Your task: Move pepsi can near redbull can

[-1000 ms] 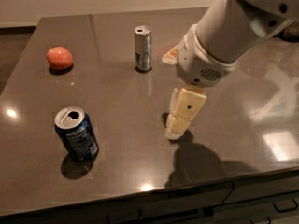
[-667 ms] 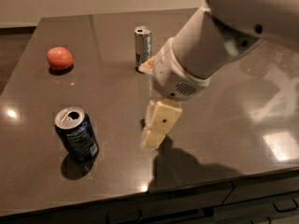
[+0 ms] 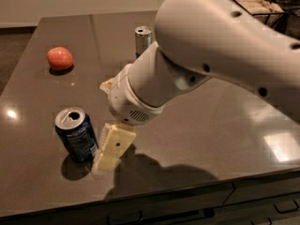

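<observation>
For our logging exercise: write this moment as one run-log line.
gripper: low beside pepsi can | pepsi can: upright, near edge | redbull can: upright, far side

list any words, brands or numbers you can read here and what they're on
Nothing can be read as text.
pepsi can: pale marks on its blue side, too blurred to read.
redbull can: no legible marking.
gripper, low beside the pepsi can: no lettering visible.

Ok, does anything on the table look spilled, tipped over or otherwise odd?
Nothing stands out. The pepsi can stands upright at the front left, the redbull can upright at the back, a reddish fruit at back left. The gripper sits low beside the pepsi can.
</observation>
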You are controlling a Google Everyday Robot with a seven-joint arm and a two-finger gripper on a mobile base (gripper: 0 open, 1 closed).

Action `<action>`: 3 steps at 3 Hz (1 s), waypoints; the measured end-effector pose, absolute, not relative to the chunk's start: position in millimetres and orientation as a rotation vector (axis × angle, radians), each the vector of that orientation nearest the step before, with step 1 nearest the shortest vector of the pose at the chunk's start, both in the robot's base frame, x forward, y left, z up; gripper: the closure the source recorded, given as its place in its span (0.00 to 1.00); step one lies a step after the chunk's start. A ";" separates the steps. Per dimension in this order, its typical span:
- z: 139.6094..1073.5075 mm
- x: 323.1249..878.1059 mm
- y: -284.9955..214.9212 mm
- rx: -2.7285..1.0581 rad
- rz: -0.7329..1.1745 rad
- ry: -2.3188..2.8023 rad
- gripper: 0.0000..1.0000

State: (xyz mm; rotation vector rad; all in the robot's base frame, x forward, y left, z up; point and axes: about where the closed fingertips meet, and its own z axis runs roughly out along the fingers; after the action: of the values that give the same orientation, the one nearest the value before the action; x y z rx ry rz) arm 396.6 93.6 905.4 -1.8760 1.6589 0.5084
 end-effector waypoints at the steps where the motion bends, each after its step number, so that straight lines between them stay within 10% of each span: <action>1: 900.7 390.3 126.9 -1.867 0.579 1.621 0.00; 3: 899.9 388.0 159.2 -1.863 0.650 1.591 0.17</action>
State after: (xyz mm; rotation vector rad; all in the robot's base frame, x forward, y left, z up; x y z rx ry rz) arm 388.0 159.2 899.9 -1.8626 1.5907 0.6502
